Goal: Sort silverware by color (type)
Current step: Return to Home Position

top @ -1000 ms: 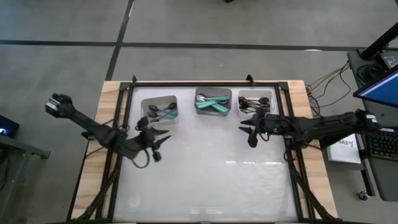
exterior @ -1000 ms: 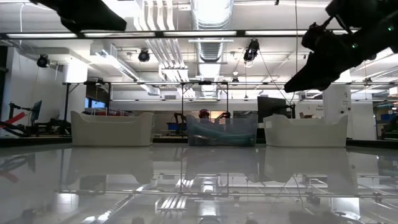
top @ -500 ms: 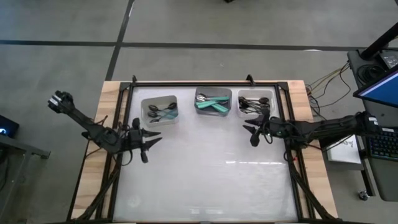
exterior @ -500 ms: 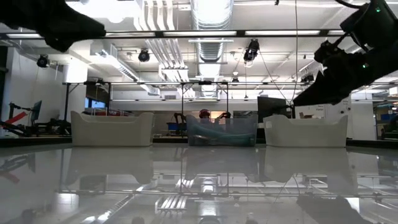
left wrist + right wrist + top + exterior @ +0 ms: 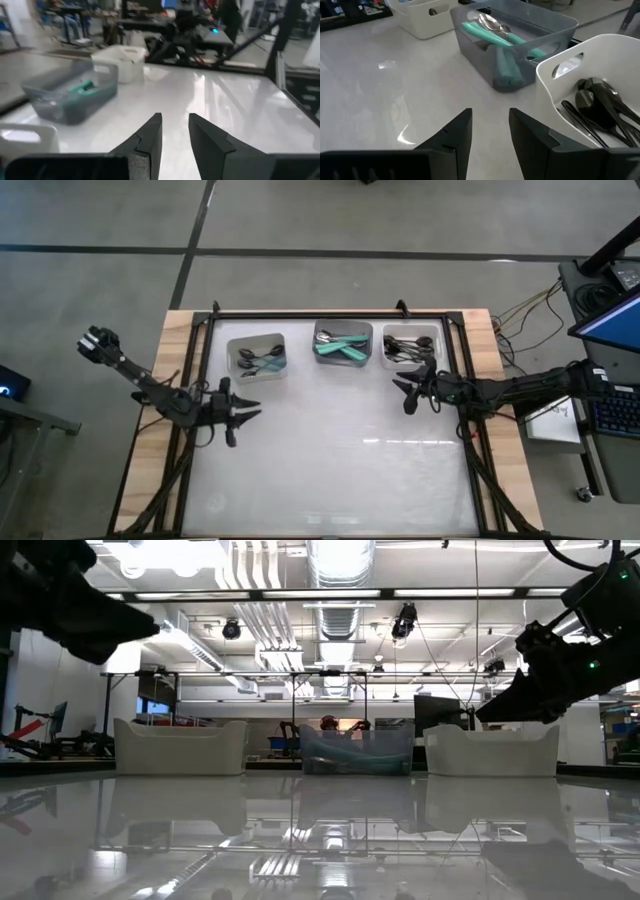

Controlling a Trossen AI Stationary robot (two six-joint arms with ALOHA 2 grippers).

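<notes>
The spoons lie in three small bins along the table's far edge. The left white bin (image 5: pixel 257 356) holds spoons with blue-teal handles (image 5: pixel 263 361). Teal-handled spoons (image 5: pixel 492 27) fill the grey middle bin (image 5: pixel 343 344). Black spoons (image 5: pixel 600 107) sit in the right white bin (image 5: pixel 411 347). My left gripper (image 5: pixel 245 406) hovers open over the table just near of the left bin, pointing right. My right gripper (image 5: pixel 404 393) hovers open just near of the right bin, pointing left. Neither holds anything.
The white tabletop (image 5: pixel 330 450) lies bare in front of the bins and mirrors the ceiling lights. A black frame (image 5: pixel 330 313) runs round the table on a wooden base. A desk with a keyboard (image 5: pixel 610 415) stands beyond the right edge.
My left gripper has drawn back toward the table's left edge and sunk lower. My right gripper has drawn back a little toward the right edge and also come down. The spoons and bins have stayed put.
</notes>
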